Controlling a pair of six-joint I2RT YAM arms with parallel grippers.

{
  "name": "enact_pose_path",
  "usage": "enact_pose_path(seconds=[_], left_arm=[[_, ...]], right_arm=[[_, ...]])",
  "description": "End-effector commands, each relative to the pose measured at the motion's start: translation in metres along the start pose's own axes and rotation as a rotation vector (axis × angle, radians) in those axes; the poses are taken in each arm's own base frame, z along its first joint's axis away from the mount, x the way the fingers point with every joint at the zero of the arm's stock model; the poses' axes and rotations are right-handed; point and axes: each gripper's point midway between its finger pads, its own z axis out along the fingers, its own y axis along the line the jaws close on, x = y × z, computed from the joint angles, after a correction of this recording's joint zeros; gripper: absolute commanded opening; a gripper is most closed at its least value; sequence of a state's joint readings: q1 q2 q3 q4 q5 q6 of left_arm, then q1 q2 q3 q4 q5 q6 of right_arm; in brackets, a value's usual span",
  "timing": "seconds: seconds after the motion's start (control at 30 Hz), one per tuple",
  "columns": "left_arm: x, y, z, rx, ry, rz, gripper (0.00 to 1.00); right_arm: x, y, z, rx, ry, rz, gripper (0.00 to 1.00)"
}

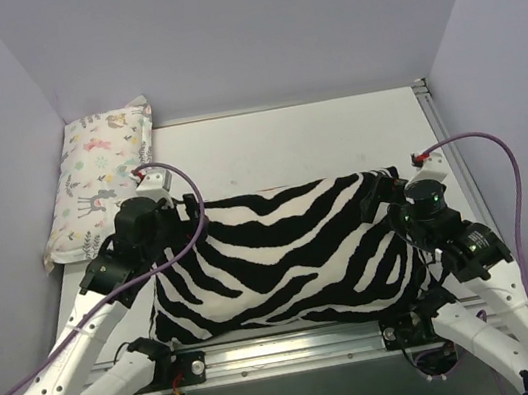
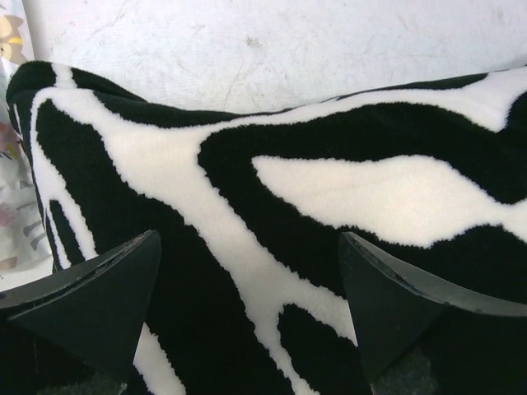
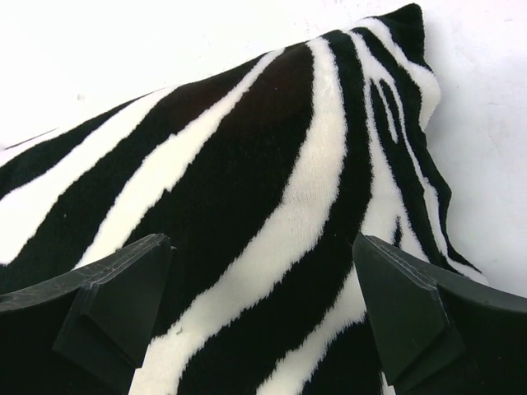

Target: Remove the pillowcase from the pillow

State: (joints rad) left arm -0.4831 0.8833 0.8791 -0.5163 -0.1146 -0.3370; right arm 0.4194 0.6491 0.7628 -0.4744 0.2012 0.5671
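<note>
The pillowcase (image 1: 284, 255) lies flat, long axis running left to right.

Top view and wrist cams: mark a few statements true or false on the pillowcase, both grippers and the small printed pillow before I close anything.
1. The pillowcase lies zebra side up. True.
2. The left gripper is shut on fabric. False: its jaws stand open over the pillowcase's far left corner.
3. The right gripper is open above the striped fabric. True.
4. The animal-print pillow lies on top of the pillowcase. False: it lies beside it, at the far left by the wall.
</note>
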Motion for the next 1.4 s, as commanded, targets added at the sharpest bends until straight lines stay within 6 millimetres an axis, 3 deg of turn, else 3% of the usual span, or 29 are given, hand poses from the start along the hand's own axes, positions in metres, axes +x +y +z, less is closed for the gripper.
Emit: enact_pose_path(seconds=[0.0, 0.2, 0.37, 0.53, 0.67, 0.83, 0.87, 0.93, 0.97, 1.03, 1.17, 1.2, 1.37], left_arm=[[-0.031, -0.011, -0.011, 0.036, -0.068, -0.020, 0.97], [-0.035, -0.011, -0.016, 0.009, -0.025, -0.038, 0.97], [-0.021, -0.013, -0.020, 0.017, 0.042, -0.078, 0.97], [-0.009, -0.027, -0.029, 0.103, 0.078, -0.097, 0.97], [-0.005, -0.033, -0.034, 0.149, 0.086, -0.098, 0.97], [0.007, -0.035, -0.024, 0.146, 0.133, -0.092, 0.98], [0.009, -0.035, -0.022, 0.140, 0.138, -0.095, 0.97], [0.017, -0.028, -0.012, 0.101, 0.157, -0.101, 0.98], [0.020, -0.025, -0.009, 0.080, 0.166, -0.116, 0.97], [0.032, -0.013, 0.003, 0.008, 0.199, -0.125, 0.96], [0.053, 0.002, 0.026, -0.102, 0.246, -0.179, 0.86], [0.057, 0.004, 0.032, -0.119, 0.261, -0.186, 0.77], [0.054, 0.004, 0.047, -0.138, 0.258, -0.217, 0.69]], right_arm=[[-0.011, 0.000, -0.010, 0.005, -0.001, -0.039, 1.00], [-0.008, -0.006, -0.027, 0.022, 0.049, -0.064, 1.00], [-0.002, -0.016, -0.043, 0.039, 0.078, -0.096, 1.00], [0.026, 0.014, -0.053, -0.180, 0.182, -0.151, 1.00], [0.026, 0.022, -0.056, -0.196, 0.148, -0.242, 1.00], [0.037, 0.061, -0.059, -0.328, 0.162, -0.374, 1.00], [0.029, 0.066, -0.057, -0.313, 0.111, -0.403, 1.00], [0.040, 0.087, -0.060, -0.349, 0.085, -0.552, 1.00], [0.030, 0.091, -0.058, -0.307, 0.014, -0.592, 1.00], [0.035, 0.111, -0.059, -0.310, -0.027, -0.730, 1.00], [0.068, 0.158, -0.075, -0.409, -0.076, -0.983, 1.00], [0.079, 0.164, -0.071, -0.381, -0.084, -1.051, 1.00], [0.116, 0.180, -0.079, -0.378, -0.117, -1.248, 1.00]])
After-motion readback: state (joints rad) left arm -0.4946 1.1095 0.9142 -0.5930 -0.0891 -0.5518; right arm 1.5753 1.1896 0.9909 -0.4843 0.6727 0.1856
